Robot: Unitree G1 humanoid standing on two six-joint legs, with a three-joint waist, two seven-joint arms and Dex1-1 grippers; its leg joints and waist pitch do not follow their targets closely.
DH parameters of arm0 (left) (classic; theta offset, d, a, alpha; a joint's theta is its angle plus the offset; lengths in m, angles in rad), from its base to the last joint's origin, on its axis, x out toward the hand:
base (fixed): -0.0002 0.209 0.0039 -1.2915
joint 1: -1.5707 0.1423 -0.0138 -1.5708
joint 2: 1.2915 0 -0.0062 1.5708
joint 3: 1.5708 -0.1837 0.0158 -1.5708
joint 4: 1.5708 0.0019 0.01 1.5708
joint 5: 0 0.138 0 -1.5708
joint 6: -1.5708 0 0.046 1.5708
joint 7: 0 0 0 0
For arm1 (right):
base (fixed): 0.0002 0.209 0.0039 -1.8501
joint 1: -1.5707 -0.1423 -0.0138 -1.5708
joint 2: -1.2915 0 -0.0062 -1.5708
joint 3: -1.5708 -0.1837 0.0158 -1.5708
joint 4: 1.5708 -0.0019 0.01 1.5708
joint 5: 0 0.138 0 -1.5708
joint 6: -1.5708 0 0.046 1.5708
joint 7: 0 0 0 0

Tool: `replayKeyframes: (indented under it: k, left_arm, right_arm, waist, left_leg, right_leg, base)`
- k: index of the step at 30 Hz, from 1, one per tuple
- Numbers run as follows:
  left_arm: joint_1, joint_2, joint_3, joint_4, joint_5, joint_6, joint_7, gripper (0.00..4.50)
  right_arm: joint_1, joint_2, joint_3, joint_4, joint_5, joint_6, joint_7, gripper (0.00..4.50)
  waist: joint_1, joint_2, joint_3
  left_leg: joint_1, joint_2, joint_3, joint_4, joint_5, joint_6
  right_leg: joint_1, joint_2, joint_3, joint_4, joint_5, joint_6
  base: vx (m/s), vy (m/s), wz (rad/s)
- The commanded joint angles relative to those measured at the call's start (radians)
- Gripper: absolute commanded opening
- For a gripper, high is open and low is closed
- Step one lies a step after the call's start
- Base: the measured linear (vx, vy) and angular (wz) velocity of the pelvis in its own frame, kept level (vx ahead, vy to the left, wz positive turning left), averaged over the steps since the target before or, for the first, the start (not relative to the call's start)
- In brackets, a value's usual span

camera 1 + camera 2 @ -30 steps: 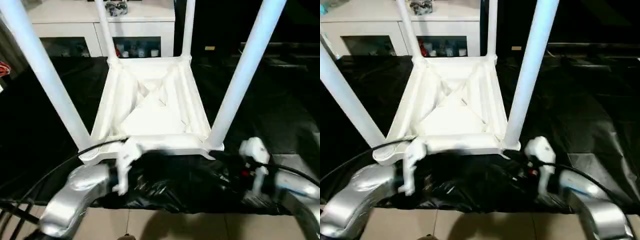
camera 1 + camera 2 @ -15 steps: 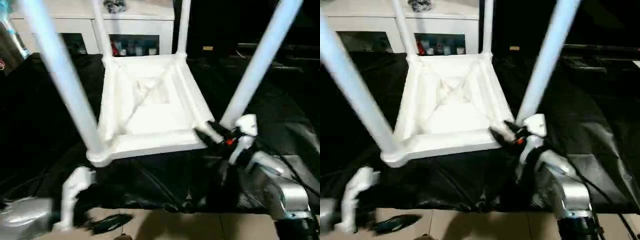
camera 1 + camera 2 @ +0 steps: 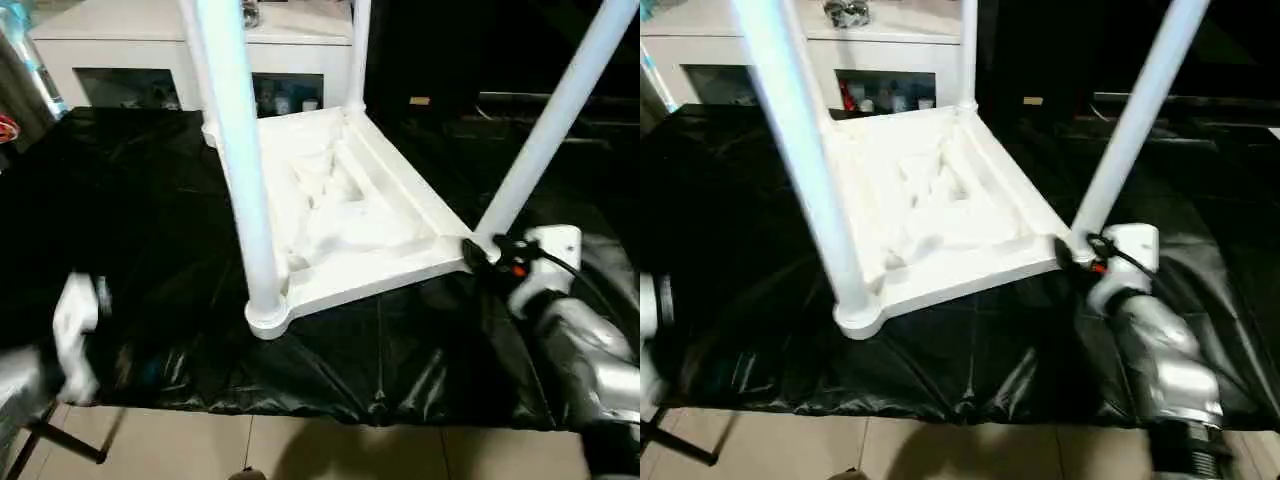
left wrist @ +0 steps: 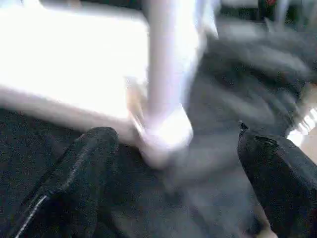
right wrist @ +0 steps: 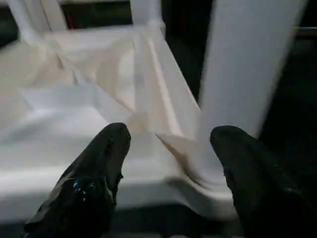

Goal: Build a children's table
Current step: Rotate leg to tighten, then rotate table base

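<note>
The children's table lies upside down on a black sheet, its white tabletop with the ribbed underside facing up. All its legs stand upright in the corner sockets; the near-left leg and the near-right leg are closest. My right gripper is at the near-right corner. In the right wrist view it is open, its fingers straddling the corner rim beside the leg base. My left gripper is open and faces the near-left corner socket, apart from it.
The black sheet covers the work table under the children's table, and pale tiles show along its near edge. A white cabinet with glass doors stands behind the table. My left arm's white wrist part is at the far left.
The table has turned, its near-right corner swinging right. My right gripper has come up to that corner. My left arm has drawn back to the left.
</note>
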Motion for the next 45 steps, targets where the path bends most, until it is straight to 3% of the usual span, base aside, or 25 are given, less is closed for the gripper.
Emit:
replayKeyframes:
  k: [1,5,8,9,12,15,19,22,29,32,33,35,36,37,38,39,40,43,44,45]
  left_arm:
    - [-0.063,-0.046,-0.021,-0.005,-0.044,0.012,0.033,4.41]
    - [-0.133,-0.113,-0.052,-0.012,-0.087,0.045,0.053,4.41]
    - [-0.184,-0.159,-0.092,-0.001,-0.088,0.058,0.057,4.41]
    - [-0.231,-0.201,-0.136,0.024,-0.066,0.049,0.056,4.41]
    - [-0.281,-0.25,-0.171,0.06,-0.042,0.027,0.066,4.41]
    - [-0.322,-0.29,-0.224,0.049,-0.065,0.06,0.056,4.41]
    - [-0.334,-0.328,-0.287,-0.018,-0.118,0.129,0.033,4.41]
    - [-0.327,-0.348,-0.338,-0.054,-0.125,0.152,0.018,4.41]
    - [-0.336,-0.445,-0.463,-0.091,-0.107,0.174,0.054,4.41]
    - [-0.368,-0.507,-0.518,-0.062,-0.068,0.167,0.085,4.41]
    - [-0.381,-0.525,-0.535,-0.047,-0.052,0.158,0.088,4.41]
    - [-0.396,-0.547,-0.553,-0.028,-0.029,0.149,0.097,4.41]
    - [-0.405,-0.56,-0.563,-0.013,-0.009,0.133,0.105,4.41]
    - [-0.419,-0.578,-0.576,0.01,0.015,0.122,0.12,4.41]
    - [-0.426,-0.584,-0.581,0.023,0.033,0.11,0.132,4.41]
    - [-0.45,-0.609,-0.602,0.078,0.105,0.044,0.174,4.41]
    - [-0.459,-0.619,-0.608,0.104,0.129,0.021,0.187,4.41]
    - [-0.501,-0.628,-0.612,0.203,0.23,-0.033,0.283,4.41]
    - [-0.502,-0.628,-0.611,0.206,0.232,-0.034,0.286,4.41]
    - [-0.515,-0.628,-0.595,0.237,0.253,-0.059,0.311,4.41]
  right_arm:
    - [0.025,-0.01,0.047,-0.03,-0.016,0.023,0.05,3.16]
    - [0.055,-0.012,0.084,-0.074,-0.001,0.043,0.112,3.16]
    - [0.069,-0.019,0.11,-0.088,0.003,0.059,0.133,3.16]
    - [0.072,-0.029,0.14,-0.079,-0.02,0.057,0.142,3.16]
    - [0.069,-0.036,0.169,-0.066,-0.057,0.05,0.146,3.16]
    - [0.052,-0.028,0.18,-0.031,-0.095,0.052,0.118,3.16]
    - [0.018,-0.01,0.188,0.037,-0.121,0.026,0.085,3.16]
    - [0.003,0.001,0.197,0.057,-0.122,0.016,0.08,3.16]
    - [-0.035,0.038,0.224,0.089,-0.135,-0.017,0.1,3.16]
    - [-0.059,0.059,0.263,0.098,-0.141,-0.031,0.134,3.16]
    - [-0.067,0.064,0.274,0.103,-0.143,-0.037,0.147,3.16]
    - [-0.076,0.072,0.283,0.113,-0.149,-0.045,0.161,3.16]
    - [-0.081,0.076,0.286,0.121,-0.153,-0.048,0.164,3.16]
    - [-0.088,0.08,0.289,0.132,-0.159,-0.053,0.162,3.16]
    - [-0.091,0.081,0.29,0.137,-0.163,-0.056,0.161,3.16]
    - [-0.103,0.084,0.292,0.159,-0.178,-0.066,0.152,3.16]
    - [-0.109,0.084,0.291,0.17,-0.183,-0.07,0.148,3.16]
    - [-0.124,0.07,0.269,0.197,-0.189,-0.081,0.139,3.16]
    - [-0.124,0.069,0.268,0.197,-0.189,-0.081,0.139,3.16]
    - [-0.127,0.053,0.253,0.205,-0.189,-0.084,0.136,3.16]
  waist:
    - [-0.003,0.004,-0.051]
    - [-0.007,-0.007,-0.051]
    - [-0.008,-0.008,-0.049]
    - [-0.009,-0.006,-0.049]
    - [-0.009,-0.005,-0.047]
    - [-0.004,-0.008,-0.057]
    - [0.0,-0.004,-0.06]
    - [0.0,-0.004,-0.059]
    - [-0.018,-0.01,-0.054]
    - [-0.026,-0.012,-0.054]
    - [-0.031,-0.024,-0.055]
    - [-0.035,-0.019,-0.056]
    - [-0.036,-0.031,-0.055]
    - [-0.036,-0.031,-0.056]
    - [-0.036,-0.031,-0.056]
    - [-0.037,-0.039,-0.056]
    - [-0.034,-0.035,-0.057]
    - [-0.033,-0.038,-0.056]
    - [-0.034,-0.046,-0.056]
    - [-0.032,-0.048,-0.057]
  left_leg:
    - [-0.001,0.02,-0.004,-0.078,-0.222,0.0]
    - [-0.012,0.019,-0.003,-0.074,-0.193,0.014]
    - [-0.006,0.02,-0.001,-0.073,-0.202,0.019]
    - [-0.006,0.019,-0.001,-0.072,-0.205,0.016]
    - [-0.004,0.02,-0.002,-0.074,-0.214,0.008]
    - [-0.005,0.02,-0.003,-0.067,-0.169,0.009]
    - [-0.008,0.019,-0.001,-0.062,-0.135,0.019]
    - [-0.008,0.02,0.0,-0.062,-0.138,0.024]
    - [-0.014,0.02,-0.002,-0.066,-0.175,0.019]
    - [-0.015,0.019,-0.002,-0.065,-0.174,0.023]
    - [-0.017,0.018,-0.001,-0.063,-0.154,0.031]
    - [-0.017,0.019,-0.002,-0.061,-0.141,0.037]
    - [-0.019,0.018,-0.001,-0.06,-0.131,0.044]
    - [-0.016,0.019,0.001,-0.058,-0.121,0.047]
    - [-0.016,0.019,0.001,-0.058,-0.121,0.047]
    - [-0.016,0.019,0.002,-0.057,-0.114,0.051]
    - [-0.014,0.02,0.0,-0.057,-0.113,0.052]
    - [-0.014,0.021,0.0,-0.057,-0.109,0.053]
    - [-0.013,0.021,0.001,-0.056,-0.107,0.056]
    - [-0.016,0.019,0.001,-0.054,-0.096,0.06]
  right_leg:
    - [0.046,-0.05,0.052,-0.062,-0.199,-0.164]
    - [0.055,-0.049,0.051,-0.062,-0.216,-0.157]
    - [0.048,-0.05,0.052,-0.071,-0.281,-0.146]
    - [0.047,-0.048,0.052,-0.073,-0.296,-0.137]
    - [0.045,-0.048,0.051,-0.076,-0.303,-0.132]
    - [0.049,-0.05,0.052,-0.064,-0.213,-0.152]
    - [0.052,-0.048,0.051,-0.055,-0.14,-0.186]
    - [0.052,-0.047,0.05,-0.055,-0.135,-0.193]
    - [0.055,-0.05,0.049,-0.07,-0.25,-0.153]
    - [0.056,-0.047,0.048,-0.071,-0.246,-0.153]
    - [0.059,-0.047,0.048,-0.07,-0.233,-0.149]
    - [0.058,-0.047,0.047,-0.069,-0.222,-0.152]
    - [0.058,-0.048,0.049,-0.068,-0.218,-0.153]
    - [0.056,-0.048,0.049,-0.068,-0.217,-0.156]
    - [0.056,-0.048,0.049,-0.068,-0.217,-0.156]
    - [0.056,-0.047,0.049,-0.069,-0.202,-0.156]
    - [0.056,-0.048,0.049,-0.067,-0.197,-0.157]
    - [0.057,-0.049,0.05,-0.064,-0.176,-0.159]
    - [0.057,-0.047,0.05,-0.063,-0.167,-0.154]
    - [0.059,-0.049,0.05,-0.062,-0.158,-0.153]
  base:
    - [0.0,0.0,0.0]
    - [0.0,0.0,0.0]
    - [0.0,0.0,0.0]
    - [0.0,0.0,0.0]
    - [0.0,0.0,0.0]
    - [0.0,0.0,0.0]
    - [0.0,0.0,0.0]
    - [0.0,0.0,0.0]
    - [0.0,0.0,0.0]
    - [0.0,0.0,0.0]
    - [0.0,0.0,0.0]
    - [0.0,0.0,0.0]
    - [0.0,0.0,0.0]
    - [0.0,0.0,0.0]
    - [0.0,0.0,0.0]
    - [0.0,0.0,0.0]
    - [0.0,0.0,0.0]
    - [0.0,0.0,0.0]
    - [0.0,0.0,0.0]
    - [0.0,0.0,0.0]
